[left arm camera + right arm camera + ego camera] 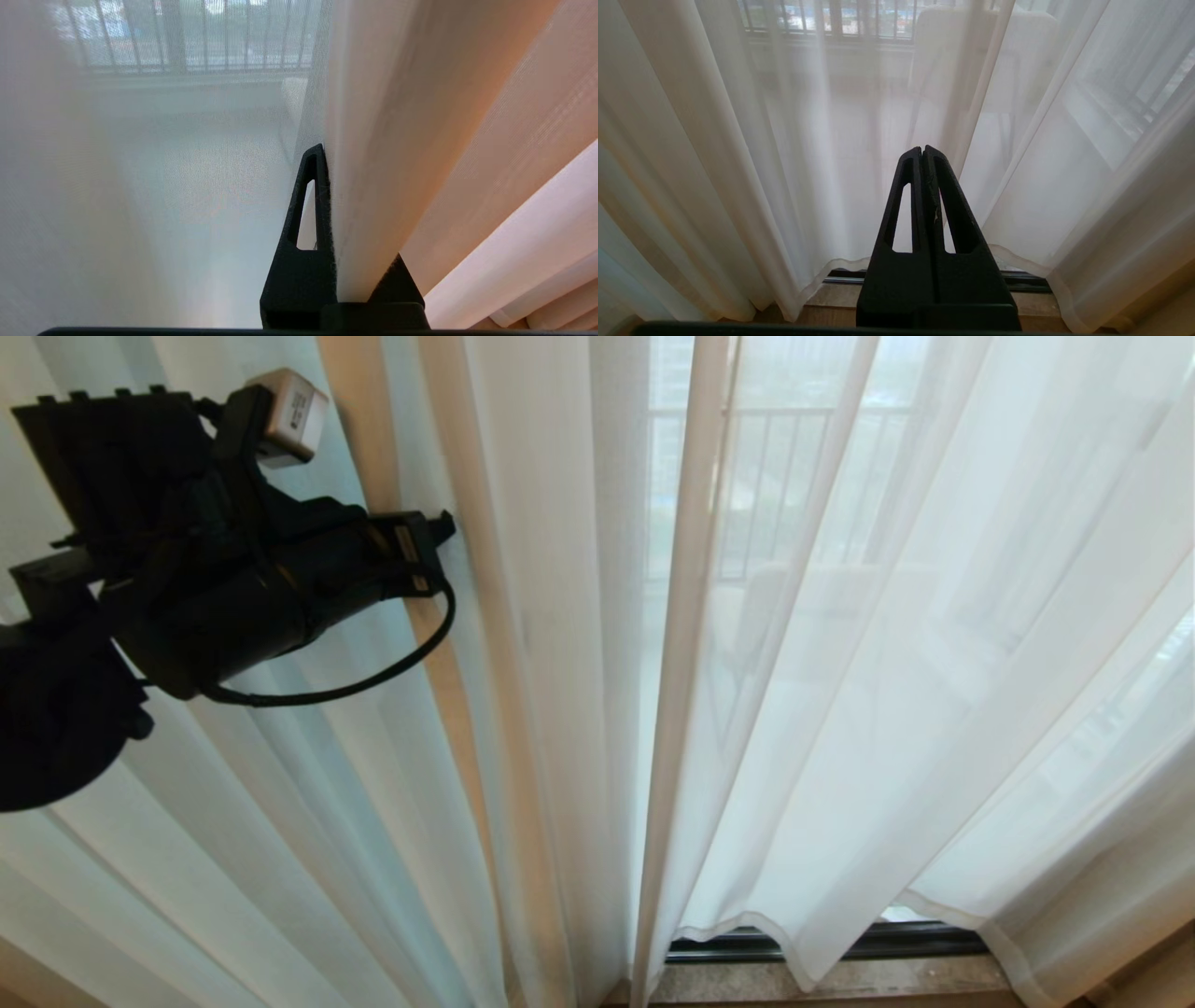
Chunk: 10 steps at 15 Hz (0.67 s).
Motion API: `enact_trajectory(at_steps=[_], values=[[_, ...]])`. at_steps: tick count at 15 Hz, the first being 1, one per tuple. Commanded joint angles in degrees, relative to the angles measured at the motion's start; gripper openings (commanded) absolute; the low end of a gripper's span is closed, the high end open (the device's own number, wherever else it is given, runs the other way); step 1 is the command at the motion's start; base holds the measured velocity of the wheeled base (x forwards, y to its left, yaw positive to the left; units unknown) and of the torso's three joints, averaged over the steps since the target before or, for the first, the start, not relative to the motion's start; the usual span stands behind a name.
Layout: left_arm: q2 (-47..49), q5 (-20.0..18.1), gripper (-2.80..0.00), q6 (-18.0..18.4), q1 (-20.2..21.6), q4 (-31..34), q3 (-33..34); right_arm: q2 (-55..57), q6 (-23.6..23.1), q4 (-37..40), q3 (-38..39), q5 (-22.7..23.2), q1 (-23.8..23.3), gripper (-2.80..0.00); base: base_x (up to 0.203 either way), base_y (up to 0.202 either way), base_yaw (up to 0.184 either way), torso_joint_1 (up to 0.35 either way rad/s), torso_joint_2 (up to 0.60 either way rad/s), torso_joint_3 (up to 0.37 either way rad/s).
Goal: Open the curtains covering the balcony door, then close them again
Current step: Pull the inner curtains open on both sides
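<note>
Step in hand is judged to be the grasp that precedes drawing a panel aside; whether for opening or for closing cannot be told, since a narrow gap already shows between the two panels

The left gripper (439, 555) is held at mid height against a fold of the curtains (560, 644), on the left panel just beside its inner edge. In the left wrist view the jaws are seen pinched onto that fold: one finger (310, 210) lies on the near side, the fabric (373, 186) passes between, and the other finger is hidden behind the cloth

The right gripper (923, 154) is parked low, fingers pressed together on nothing, pointed at the hems above the door track (845, 276)

The balcony door is made out only through the sheer fabric; a railing (775, 476) is visible beyond

Next move calls for a sideways pull along the rail, slow and level, so that the thin fold is not slipped from the pinch
</note>
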Motion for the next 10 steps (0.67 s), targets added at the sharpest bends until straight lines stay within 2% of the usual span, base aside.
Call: enact_trajectory(at_steps=[1,6,10], values=[[-0.5,0.3,-2.80,0.0,0.6,-0.2,-0.1,0.1,0.0,0.0,0.0,0.0,0.0,-2.80,0.000,0.000,0.000,0.000,0.00,0.000],[-2.0,7.6,-2.80,0.0,1.0,-0.2,0.3,0.1,0.0,0.0,0.0,0.0,0.0,-2.80,0.000,0.000,0.000,0.000,0.00,0.000],[-4.4,9.5,-2.80,0.1,1.6,-0.2,2.3,0.1,0.0,0.0,0.0,0.0,0.0,-2.80,0.000,0.000,0.000,0.000,0.00,0.000]])
